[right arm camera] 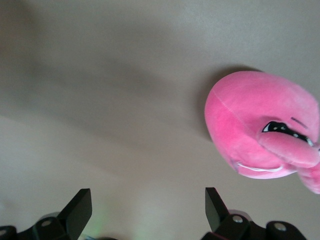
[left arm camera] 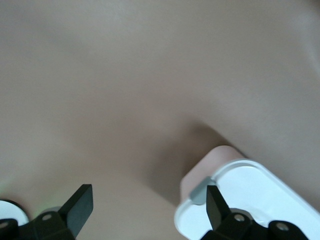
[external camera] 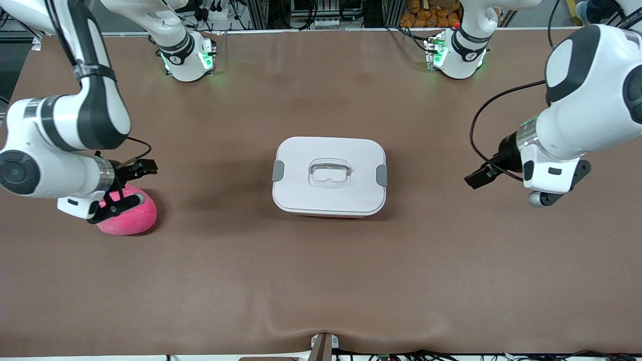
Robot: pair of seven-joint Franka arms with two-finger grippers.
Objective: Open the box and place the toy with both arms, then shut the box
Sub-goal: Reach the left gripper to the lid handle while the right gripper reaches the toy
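Observation:
The box [external camera: 329, 175] stands at the table's middle, its white lid on and a grey clip [external camera: 278, 171] at each end. In the left wrist view, one corner of the box [left arm camera: 260, 200] and a clip [left arm camera: 200, 190] show. The pink plush toy [external camera: 131, 216] lies toward the right arm's end. My right gripper [external camera: 134, 184] hovers open over the toy's edge, nothing between its fingers. In the right wrist view, the toy [right arm camera: 250, 125] lies off to one side of the right gripper [right arm camera: 147, 197]. My left gripper [external camera: 479, 176] [left arm camera: 148, 200] hangs open over bare table beside the box.
A brown mat [external camera: 321, 281] covers the table. The two arm bases [external camera: 188, 57] [external camera: 459, 55] stand along the edge farthest from the camera. A small bracket [external camera: 323, 346] sits at the nearest edge. A black cable [external camera: 476, 130] loops off the left wrist.

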